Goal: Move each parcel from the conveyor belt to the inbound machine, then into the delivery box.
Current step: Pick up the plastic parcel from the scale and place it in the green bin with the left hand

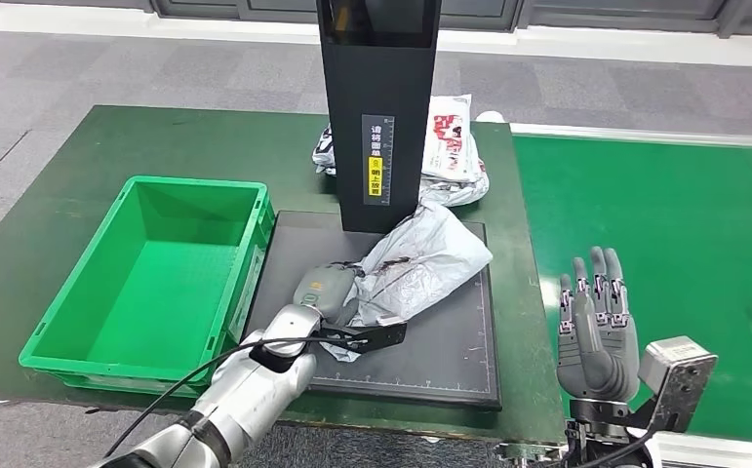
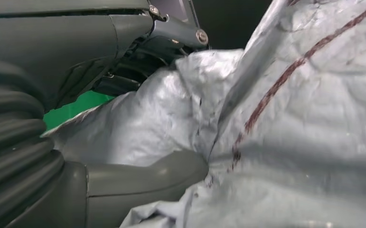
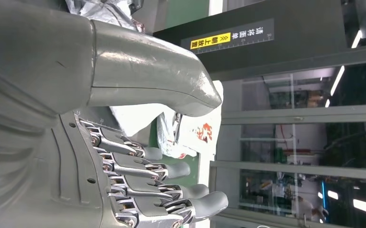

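On the dark scanner platform [image 1: 450, 351], left hand [image 1: 325, 290] grips grey parcel [image 1: 420, 258]; right hand [image 1: 596, 327] spread, empty.

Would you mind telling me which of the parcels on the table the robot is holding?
The crumpled grey parcel on the black scanner pad, gripped by the left hand. The red-and-white printed parcels lie untouched behind the black column.

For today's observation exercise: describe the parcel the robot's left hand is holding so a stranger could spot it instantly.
Find the tall black scanner column; at its foot lies a dark flat platform. On it sits a crumpled silver-grey parcel, gripped by the left hand. Unlike the white, red-printed parcels behind the column, it is grey with a dark reddish-brown streak.
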You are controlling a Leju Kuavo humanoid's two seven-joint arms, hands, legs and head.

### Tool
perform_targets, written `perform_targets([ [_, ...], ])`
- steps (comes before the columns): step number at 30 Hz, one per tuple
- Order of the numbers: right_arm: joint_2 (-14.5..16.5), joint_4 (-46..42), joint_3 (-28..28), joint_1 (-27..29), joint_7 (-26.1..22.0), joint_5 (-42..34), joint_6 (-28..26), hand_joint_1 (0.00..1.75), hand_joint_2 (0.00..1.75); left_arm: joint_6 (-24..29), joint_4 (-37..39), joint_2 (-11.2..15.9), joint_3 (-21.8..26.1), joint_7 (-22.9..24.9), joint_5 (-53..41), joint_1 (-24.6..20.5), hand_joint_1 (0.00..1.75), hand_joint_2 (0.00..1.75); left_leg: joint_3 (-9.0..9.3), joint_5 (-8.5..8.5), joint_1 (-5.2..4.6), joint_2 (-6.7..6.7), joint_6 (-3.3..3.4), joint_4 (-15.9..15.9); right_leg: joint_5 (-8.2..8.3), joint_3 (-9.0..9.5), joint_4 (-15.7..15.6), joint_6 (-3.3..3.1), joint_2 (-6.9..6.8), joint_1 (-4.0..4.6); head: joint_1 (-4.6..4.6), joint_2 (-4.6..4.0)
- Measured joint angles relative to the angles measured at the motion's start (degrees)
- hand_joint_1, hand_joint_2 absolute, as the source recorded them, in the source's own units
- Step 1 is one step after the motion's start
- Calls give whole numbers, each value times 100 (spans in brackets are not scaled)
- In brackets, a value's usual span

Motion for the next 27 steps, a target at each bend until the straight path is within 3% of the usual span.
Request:
perform_targets([
  [11, 0, -4, 0, 126, 26, -13, -79, 0, 175, 62, 624, -106, 69, -173, 46, -323, 175, 175, 38, 0, 0, 1, 1, -2, -2, 39, -1, 1, -1, 0, 1, 0],
  [15, 4, -71, 0, 239, 31, -15, -121, 0, 175, 949, 441, -107, 212, -62, 250, -170, 175, 175, 35, 2, 0, 2, 1, -2, 1, 33, 0, 1, 1, 0, 1, 0],
  [20, 20, -237, -13, 405, 23, -16, -98, 0, 175, 1749, -796, -32, 481, -230, 607, 288, 175, 175, 8, 8, 1, 4, -1, -1, 5, 4, 2, 0, 6, 1, 1, 0],
  [23, 26, -262, -73, 457, -46, -17, -165, 0, 175, 2567, -2007, 59, 659, -515, 1017, 662, 175, 175, -1, 6, 1, 12, -2, -2, 4, -8, 4, -1, 13, 1, 0, 0],
  [27, 29, -282, -162, 571, -134, -10, -267, 0, 175, 3060, -3536, 161, 960, -788, 1450, 1207, 175, 175, -4, -2, 1, 16, -6, -4, -4, -15, 3, -6, 14, 2, 0, 0],
])
